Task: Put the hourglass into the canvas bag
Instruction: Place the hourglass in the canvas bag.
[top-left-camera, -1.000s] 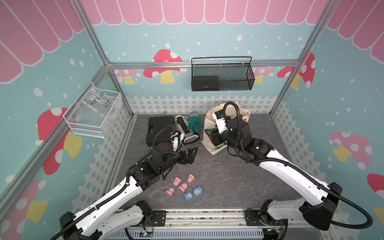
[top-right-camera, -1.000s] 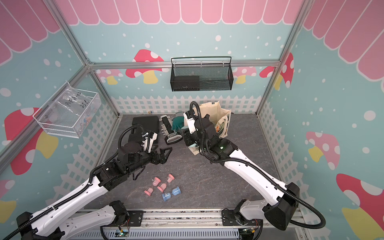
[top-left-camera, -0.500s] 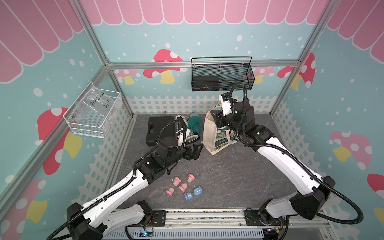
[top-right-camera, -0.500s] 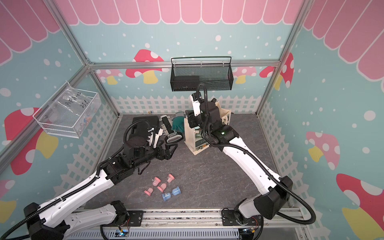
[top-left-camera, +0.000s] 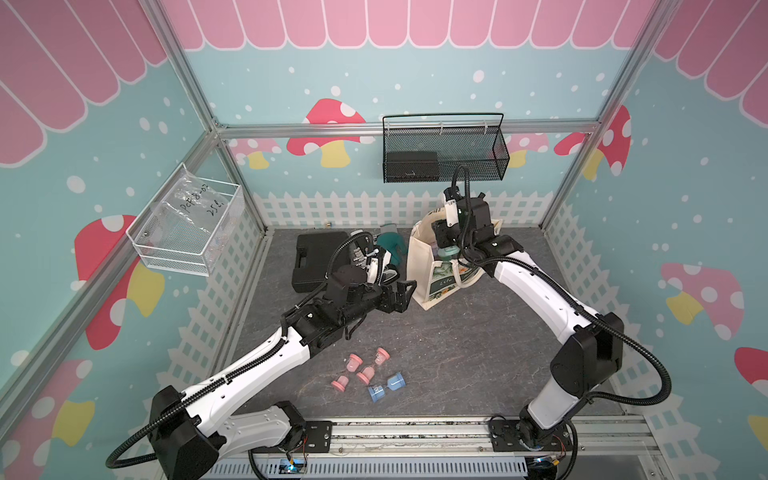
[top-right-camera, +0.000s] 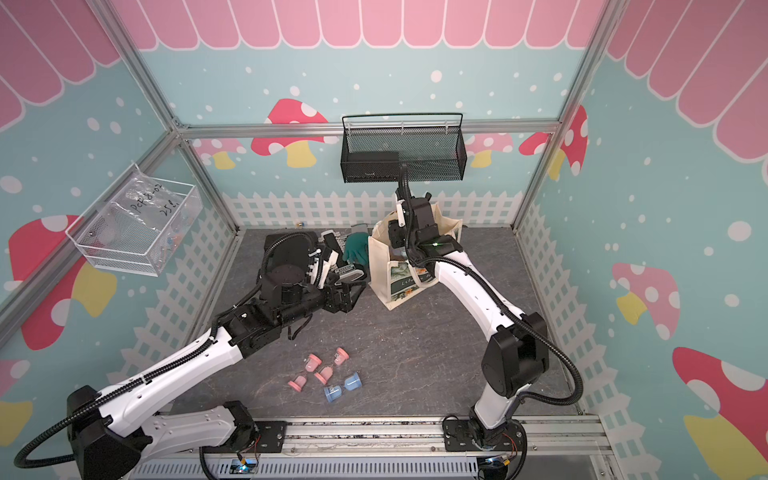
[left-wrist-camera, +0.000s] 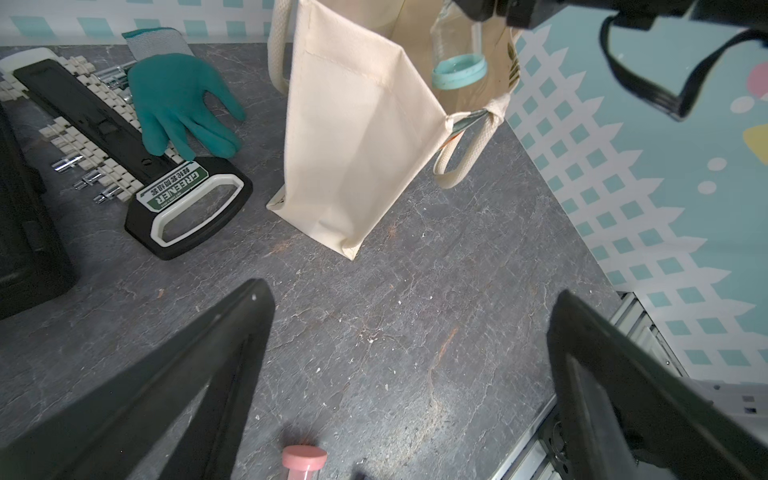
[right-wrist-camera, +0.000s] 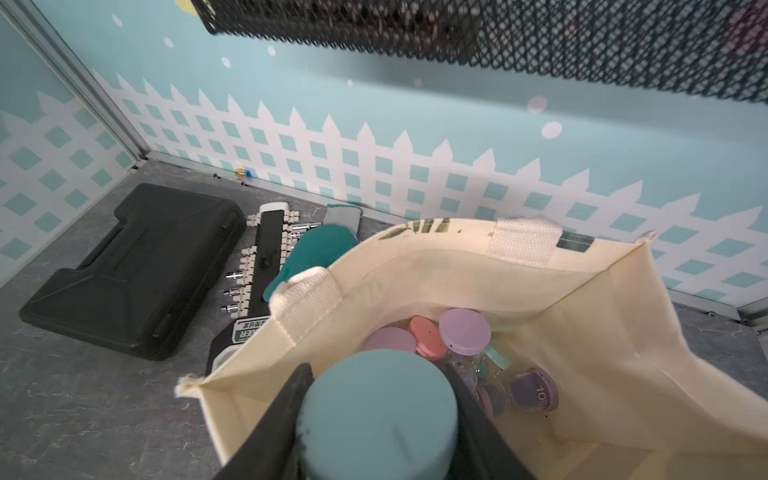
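Note:
The cream canvas bag (top-left-camera: 428, 270) (top-right-camera: 384, 270) stands upright at the back of the table, its mouth open. My right gripper (top-left-camera: 446, 243) (right-wrist-camera: 376, 386) hangs in that mouth, shut on a teal-capped hourglass (right-wrist-camera: 376, 419) (left-wrist-camera: 457, 72). Several hourglasses (right-wrist-camera: 465, 332) with purple and pink caps lie at the bag's bottom. My left gripper (top-left-camera: 405, 291) (left-wrist-camera: 411, 291) hovers open and holds nothing, just left of the bag's plain side (left-wrist-camera: 353, 137). Loose pink hourglasses (top-left-camera: 365, 368) and a blue hourglass (top-left-camera: 386, 386) lie near the table's front.
Left of the bag lie a green glove (top-left-camera: 390, 245), a black socket holder (left-wrist-camera: 187, 195) and a black tool case (top-left-camera: 318, 259). A black mesh basket (top-left-camera: 444, 153) hangs on the rear wall above the bag. A clear bin (top-left-camera: 187, 228) hangs on the left wall.
My right gripper has carried the teal hourglass back and slightly down, from in front of the bag to its open mouth. My left gripper has moved closer to the bag's side.

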